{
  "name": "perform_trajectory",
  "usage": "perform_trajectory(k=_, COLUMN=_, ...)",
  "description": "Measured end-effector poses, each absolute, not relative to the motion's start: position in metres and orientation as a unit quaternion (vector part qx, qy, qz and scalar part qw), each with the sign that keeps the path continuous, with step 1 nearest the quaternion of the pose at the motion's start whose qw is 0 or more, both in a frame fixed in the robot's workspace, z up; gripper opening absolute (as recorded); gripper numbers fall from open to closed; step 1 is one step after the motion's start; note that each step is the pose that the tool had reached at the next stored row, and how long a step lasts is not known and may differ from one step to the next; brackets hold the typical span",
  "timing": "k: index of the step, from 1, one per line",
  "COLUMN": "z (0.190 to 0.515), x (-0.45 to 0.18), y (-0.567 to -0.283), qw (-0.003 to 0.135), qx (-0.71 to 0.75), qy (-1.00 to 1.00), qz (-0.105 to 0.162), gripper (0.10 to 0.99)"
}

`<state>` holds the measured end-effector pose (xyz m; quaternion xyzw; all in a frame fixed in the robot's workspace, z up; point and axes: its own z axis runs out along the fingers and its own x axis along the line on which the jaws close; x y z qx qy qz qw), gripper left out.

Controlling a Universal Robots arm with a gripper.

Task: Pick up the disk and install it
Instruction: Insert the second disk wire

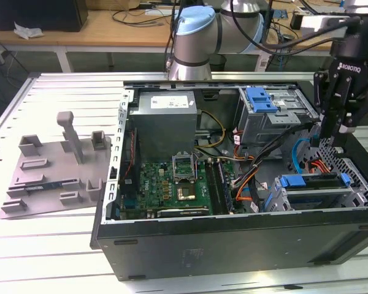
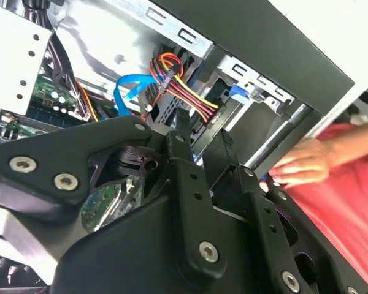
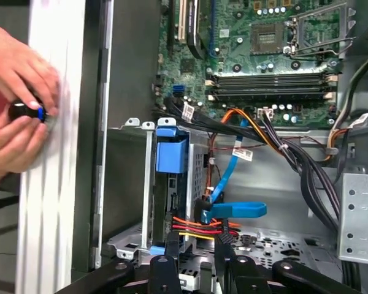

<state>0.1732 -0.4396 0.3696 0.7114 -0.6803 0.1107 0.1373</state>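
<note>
Disk point(image 1: 302, 182) sits seated in the lower drive cage point(image 1: 282, 199) of the open computer case point(image 1: 233, 245), at the corner toward the exterior view's right. We see mainly its blue carrier edge, which the first wrist view shows upright in the cage slot point(image 3: 172, 150). Just above it hangs the hand point(image 1: 322, 139), its two fingers parted a little with nothing between them, as we see in both wrist views point(image 3: 196, 269) point(image 2: 202, 150). A blue cable point(image 3: 233, 209) and the motherboard point(image 1: 172, 180) lie beside the cage. A person's fingers point(image 3: 24, 73) pinch a small black object at the case's outer side. The case rests on the tabletop point(image 1: 49, 245).
</note>
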Motion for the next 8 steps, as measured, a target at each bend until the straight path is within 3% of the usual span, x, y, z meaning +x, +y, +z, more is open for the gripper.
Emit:
perform_trajectory(k=3, z=0.370, x=0.173, y=-0.428, qw=0.157, qx=0.708, qy=-0.677, qz=0.125, gripper=0.365)
perform_trajectory(k=8, z=0.370, x=0.170, y=-0.422, qw=0.172, qx=0.705, qy=-0.674, qz=0.136, gripper=0.365)
